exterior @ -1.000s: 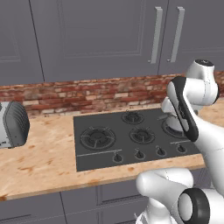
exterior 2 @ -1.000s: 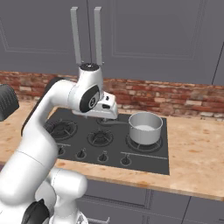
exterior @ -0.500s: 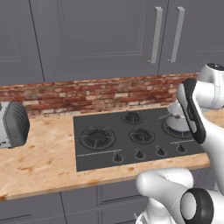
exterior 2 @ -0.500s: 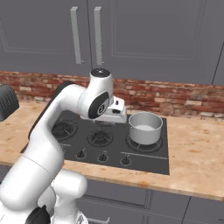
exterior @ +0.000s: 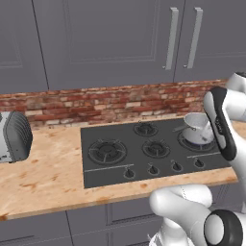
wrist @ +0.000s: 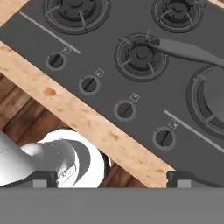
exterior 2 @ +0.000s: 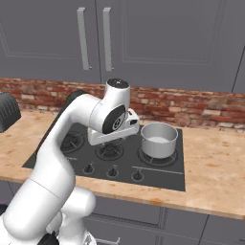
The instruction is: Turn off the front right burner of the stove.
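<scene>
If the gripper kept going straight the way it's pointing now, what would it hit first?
Probably the stove, near its row of knobs at the front edge. The open gripper looks down on them with nothing between, though depth is hard to judge.

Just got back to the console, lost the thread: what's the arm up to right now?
The white robot arm hangs above the flat black glass cooktop, gripper open and holding nothing, its camera looking down on the row of small dark knobs. No knob is touched yet. A silver metal pot sits on the right-hand burner, its handle lying over the middle round black burner. A dark grey toaster stands on the wooden counter, left of the cooktop.
</scene>
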You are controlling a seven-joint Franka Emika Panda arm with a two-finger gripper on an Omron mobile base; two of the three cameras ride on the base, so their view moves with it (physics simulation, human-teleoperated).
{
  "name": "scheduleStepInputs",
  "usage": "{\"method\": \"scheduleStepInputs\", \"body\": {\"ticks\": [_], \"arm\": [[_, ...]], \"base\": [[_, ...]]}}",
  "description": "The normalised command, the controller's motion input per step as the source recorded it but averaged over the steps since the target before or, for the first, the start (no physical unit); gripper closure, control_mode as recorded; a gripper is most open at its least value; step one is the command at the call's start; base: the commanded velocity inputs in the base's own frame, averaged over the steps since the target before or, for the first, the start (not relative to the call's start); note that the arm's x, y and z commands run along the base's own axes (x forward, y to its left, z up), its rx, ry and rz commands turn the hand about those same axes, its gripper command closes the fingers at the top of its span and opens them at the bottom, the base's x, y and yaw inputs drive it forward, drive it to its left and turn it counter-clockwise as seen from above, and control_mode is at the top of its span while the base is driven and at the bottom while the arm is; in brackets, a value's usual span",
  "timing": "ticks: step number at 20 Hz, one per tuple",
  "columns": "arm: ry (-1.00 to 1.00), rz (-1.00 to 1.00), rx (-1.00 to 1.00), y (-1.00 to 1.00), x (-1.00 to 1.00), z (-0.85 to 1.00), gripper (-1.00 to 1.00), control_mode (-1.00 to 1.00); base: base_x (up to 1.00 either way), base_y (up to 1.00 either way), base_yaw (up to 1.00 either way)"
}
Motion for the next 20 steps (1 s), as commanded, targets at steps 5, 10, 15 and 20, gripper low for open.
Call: {"method": "scheduleStepInputs", "body": {"ticks": [5, 10, 15, 20], "arm": [[0.00, 0.86, -0.16, -0.18, -0.11, -0.30, -1.00, -1.00], [0.01, 0.79, -0.28, -0.06, 0.00, -0.44, -1.00, -1.00], [0.00, 0.58, -0.22, -0.17, 0.00, -0.24, -1.00, -1.00], [-0.06, 0.43, -0.02, -0.37, 0.01, -0.17, -1.00, -1.00]], "base": [[0.00, 0.00, 0.00], [0.00, 0.00, 0.00], [0.00, 0.00, 0.00], [0.00, 0.00, 0.00]]}}
